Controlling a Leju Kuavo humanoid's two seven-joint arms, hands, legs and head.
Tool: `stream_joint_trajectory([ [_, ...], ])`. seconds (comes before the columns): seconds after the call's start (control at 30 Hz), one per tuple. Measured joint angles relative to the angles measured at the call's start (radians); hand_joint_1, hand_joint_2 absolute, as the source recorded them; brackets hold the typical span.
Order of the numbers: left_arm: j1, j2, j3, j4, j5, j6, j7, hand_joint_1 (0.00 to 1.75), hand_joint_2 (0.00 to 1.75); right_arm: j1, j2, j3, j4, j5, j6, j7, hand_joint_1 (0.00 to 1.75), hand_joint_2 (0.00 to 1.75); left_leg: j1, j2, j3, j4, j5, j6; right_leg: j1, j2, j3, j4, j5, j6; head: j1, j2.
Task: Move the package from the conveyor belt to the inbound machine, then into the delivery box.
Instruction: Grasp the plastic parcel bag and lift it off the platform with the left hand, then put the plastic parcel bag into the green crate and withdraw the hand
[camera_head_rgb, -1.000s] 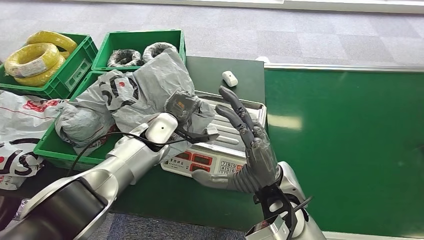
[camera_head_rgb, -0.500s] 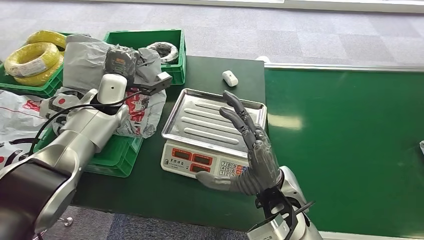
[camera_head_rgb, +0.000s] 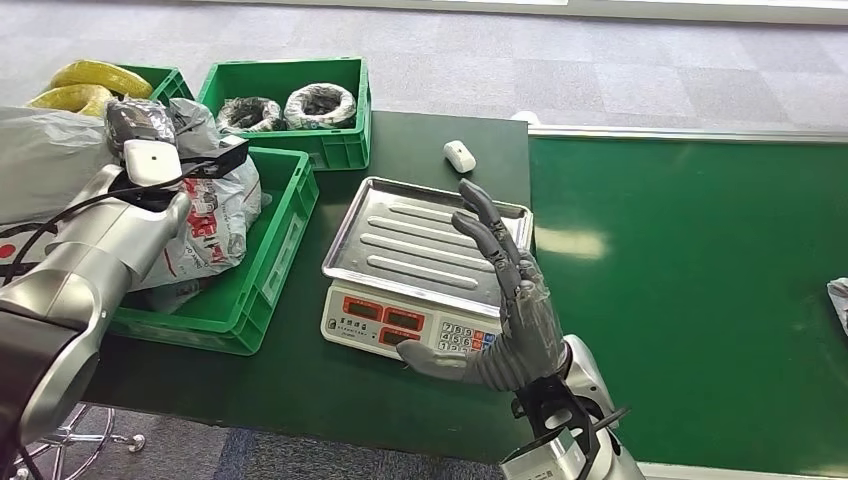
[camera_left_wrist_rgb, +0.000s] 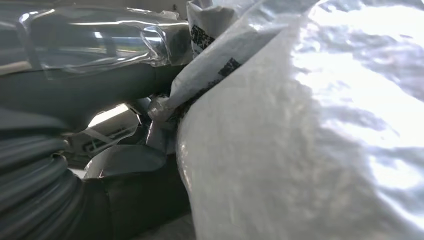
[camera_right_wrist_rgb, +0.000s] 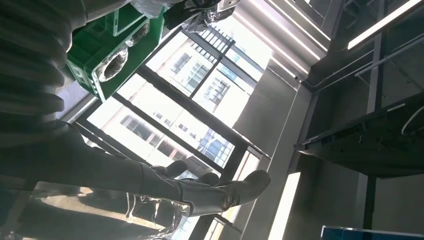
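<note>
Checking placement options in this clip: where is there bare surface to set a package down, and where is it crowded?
Free: the scale's steel tray, beside the right hand; the conveyor belt; the near green crate's right half. Crowded: its left half, where the left hand holds the grey package.

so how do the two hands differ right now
The left hand holds the grey package over the near green crate, while the right hand holds nothing. The right hand has its fingers spread and pointing up beside the scale's steel tray; the left hand's fingers are mostly hidden by the package. The left hand is out at the robot's left over the crates, the right hand near the scale's keypad. Both are dark grey on silver arms.
</note>
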Motion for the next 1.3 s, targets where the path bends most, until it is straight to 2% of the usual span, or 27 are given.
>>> stream_joint_trajectory([
  [0.03, -0.003, 0.006, -0.004, 0.005, 0.000, -0.004, 0.002, 1.57, 1.75, 0.000, -0.001, 0.001, 0.000, 0.000, 0.000, 0.000, 0.00, 1.75, 0.000, 0.000, 0.000, 0.000, 0.000, 0.000, 0.000, 0.000, 0.000, 0.000, 0.000, 0.000, 0.000, 0.000],
  [0.07, -0.005, 0.012, -0.006, 0.010, 0.000, -0.009, 0.005, 1.43, 1.75, 0.000, -0.002, 0.001, 0.000, 0.000, -0.001, 0.000, 0.00, 1.75, 0.000, -0.001, 0.000, 0.000, 0.000, 0.000, 0.000, -0.001, 0.000, 0.000, 0.000, 0.000, 0.000, 0.000],
  [0.17, -0.009, 0.020, -0.008, 0.022, 0.000, -0.034, 0.018, 0.26, 1.75, 0.000, -0.004, 0.005, 0.000, 0.000, -0.013, 0.000, 0.00, 1.75, 0.000, -0.001, 0.000, 0.000, 0.000, 0.000, 0.000, -0.001, 0.000, 0.000, 0.000, 0.000, 0.000, 0.000],
  [0.2, -0.010, 0.022, -0.008, 0.025, 0.000, -0.043, 0.022, 0.00, 1.75, 0.000, -0.004, 0.007, 0.000, 0.000, -0.020, 0.000, 0.00, 1.75, 0.000, -0.001, 0.000, 0.000, 0.000, 0.000, -0.001, -0.001, 0.000, 0.000, 0.000, 0.000, 0.000, 0.000],
  [0.37, -0.009, 0.024, -0.008, 0.041, 0.000, -0.049, 0.032, 0.00, 1.75, 0.004, -0.011, 0.018, 0.000, 0.000, -0.037, 0.000, 0.00, 1.75, -0.001, -0.001, 0.000, 0.000, 0.000, 0.000, -0.001, -0.001, 0.000, 0.000, 0.000, 0.000, 0.000, 0.000],
  [0.5, 0.004, 0.025, -0.005, 0.047, 0.000, 0.000, 0.049, 0.00, 1.75, 0.005, -0.018, 0.032, 0.000, -0.007, -0.054, 0.000, 0.00, 1.75, 0.000, -0.001, 0.000, 0.000, 0.000, 0.000, 0.000, -0.001, 0.000, 0.000, 0.000, 0.000, 0.000, 0.000],
  [0.6, 0.021, 0.025, 0.010, 0.044, 0.011, 0.098, 0.048, 0.00, 1.75, 0.005, -0.025, 0.046, 0.000, -0.017, -0.076, 0.000, 0.00, 1.75, 0.000, -0.001, 0.000, 0.000, 0.000, 0.000, 0.000, -0.001, 0.000, 0.000, 0.000, 0.000, 0.000, 0.000],
  [0.67, 0.035, 0.020, 0.041, 0.026, 0.049, 0.232, 0.006, 0.00, 1.75, 0.006, -0.030, 0.053, -0.001, -0.017, -0.085, 0.000, 0.00, 1.75, 0.000, -0.001, 0.000, 0.000, 0.000, 0.000, 0.000, -0.001, 0.000, 0.000, 0.000, 0.000, 0.000, 0.000],
  [0.77, 0.055, 0.003, 0.124, -0.028, 0.124, 0.457, -0.099, 0.00, 1.75, 0.011, -0.035, 0.058, -0.003, -0.012, -0.088, 0.000, 0.00, 1.75, -0.001, -0.001, -0.001, 0.000, 0.000, 0.000, -0.001, -0.001, 0.000, 0.000, 0.000, 0.000, 0.000, 0.000],
  [0.83, 0.065, -0.014, 0.182, -0.072, 0.158, 0.530, -0.173, 0.00, 1.75, 0.013, -0.036, 0.058, -0.007, -0.009, -0.084, 0.000, 0.00, 1.75, -0.001, -0.001, -0.001, 0.000, 0.000, 0.000, -0.001, -0.001, 0.000, 0.000, 0.000, 0.000, 0.000, 0.000],
  [0.87, 0.074, -0.025, 0.212, -0.102, 0.185, 0.558, -0.233, 0.00, 1.75, 0.015, -0.036, 0.058, -0.009, -0.004, -0.078, 0.000, 0.00, 1.75, -0.001, 0.000, -0.001, 0.000, 0.000, 0.000, -0.001, -0.001, 0.000, -0.001, 0.000, 0.000, 0.000, 0.000],
  [0.93, 0.103, -0.055, 0.292, -0.183, 0.284, 0.612, -0.406, 0.00, 1.75, 0.016, -0.032, 0.052, -0.011, 0.011, -0.057, 0.000, 0.00, 1.75, -0.001, 0.000, 0.000, 0.001, 0.000, 0.000, -0.002, 0.000, -0.001, -0.001, 0.000, 0.000, 0.000, 0.000],
  [1.0, 0.134, -0.095, 0.379, -0.276, 0.405, 0.638, -0.573, 0.00, 1.75, 0.016, -0.022, 0.040, -0.011, 0.030, -0.034, 0.000, 0.00, 1.75, -0.001, -0.001, 0.000, 0.001, 0.000, 0.000, -0.002, -0.001, 0.000, -0.001, 0.000, 0.000, 0.000, 0.000],
  [1.03, 0.149, -0.113, 0.416, -0.321, 0.452, 0.641, -0.630, 0.00, 1.75, 0.016, -0.017, 0.033, -0.012, 0.037, -0.026, 0.000, 0.00, 1.75, -0.001, -0.001, -0.001, 0.001, 0.000, 0.000, -0.002, -0.001, 0.000, -0.001, 0.000, 0.000, 0.000, 0.000],
  [1.17, 0.230, -0.177, 0.518, -0.495, 0.662, 0.635, -0.804, 0.00, 1.75, 0.026, -0.005, 0.009, -0.018, 0.058, -0.015, 0.000, 0.00, 1.75, -0.001, 0.003, 0.000, 0.000, -0.001, 0.000, -0.002, 0.002, -0.001, -0.001, 0.000, 0.000, 0.000, 0.000],
  [1.23, 0.310, -0.214, 0.548, -0.630, 0.888, 0.616, -0.946, 0.00, 1.75, 0.037, -0.002, -0.003, -0.022, 0.072, -0.020, 0.000, 0.00, 1.75, -0.001, 0.002, 0.001, 0.000, -0.001, -0.001, -0.002, 0.002, 0.000, -0.001, 0.000, 0.000, 0.000, 0.000],
  [1.3, 0.422, -0.249, 0.556, -0.798, 1.102, 0.586, -1.062, 0.00, 1.75, 0.048, 0.000, -0.014, -0.027, 0.078, -0.029, 0.000, 0.00, 1.75, -0.001, 0.003, 0.001, 0.000, -0.002, -0.002, -0.001, 0.003, 0.000, -0.001, 0.000, 0.000, 0.000, 0.000],
])
